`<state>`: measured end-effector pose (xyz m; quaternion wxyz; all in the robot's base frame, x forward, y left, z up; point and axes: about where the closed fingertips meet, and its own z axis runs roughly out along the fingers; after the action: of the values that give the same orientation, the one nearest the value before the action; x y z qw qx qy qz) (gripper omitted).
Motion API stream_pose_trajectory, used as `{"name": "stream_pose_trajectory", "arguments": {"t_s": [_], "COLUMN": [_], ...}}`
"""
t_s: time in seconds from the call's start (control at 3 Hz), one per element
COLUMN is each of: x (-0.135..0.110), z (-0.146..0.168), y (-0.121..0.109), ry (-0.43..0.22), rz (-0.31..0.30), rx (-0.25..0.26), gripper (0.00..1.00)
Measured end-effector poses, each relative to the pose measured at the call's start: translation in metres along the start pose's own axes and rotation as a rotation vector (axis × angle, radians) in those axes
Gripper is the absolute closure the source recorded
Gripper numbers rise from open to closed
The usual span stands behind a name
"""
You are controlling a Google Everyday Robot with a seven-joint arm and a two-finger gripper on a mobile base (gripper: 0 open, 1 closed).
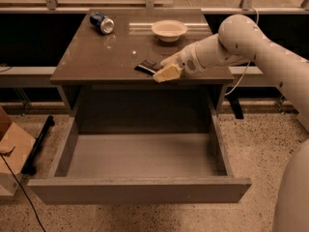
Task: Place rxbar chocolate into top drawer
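The rxbar chocolate [146,66], a small flat black bar, lies on the brown table top [111,52] near its front edge. My gripper [165,69] reaches in from the right, low over the table, and is at the bar's right end, which it covers. The bar's left end sticks out past it. The top drawer [140,190] is pulled fully out below the table. Its smooth grey inside holds nothing.
A blue soda can [102,22] lies on its side at the table's back left. A cream bowl [169,30] stands at the back middle. A cardboard box [12,151] and a black bar [38,144] are on the floor at the left. My white arm [260,52] fills the right side.
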<state>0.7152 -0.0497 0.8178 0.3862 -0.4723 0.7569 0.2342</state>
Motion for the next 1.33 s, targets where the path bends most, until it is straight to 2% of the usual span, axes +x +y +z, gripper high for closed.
{"name": "stream_pose_trajectory", "arguments": {"t_s": [1.33], "x": [-0.0011], "z": [-0.0008], "y": [0.0], "ry": [0.0], "rz": [0.0], "rx": [0.0], "gripper": [1.0]}}
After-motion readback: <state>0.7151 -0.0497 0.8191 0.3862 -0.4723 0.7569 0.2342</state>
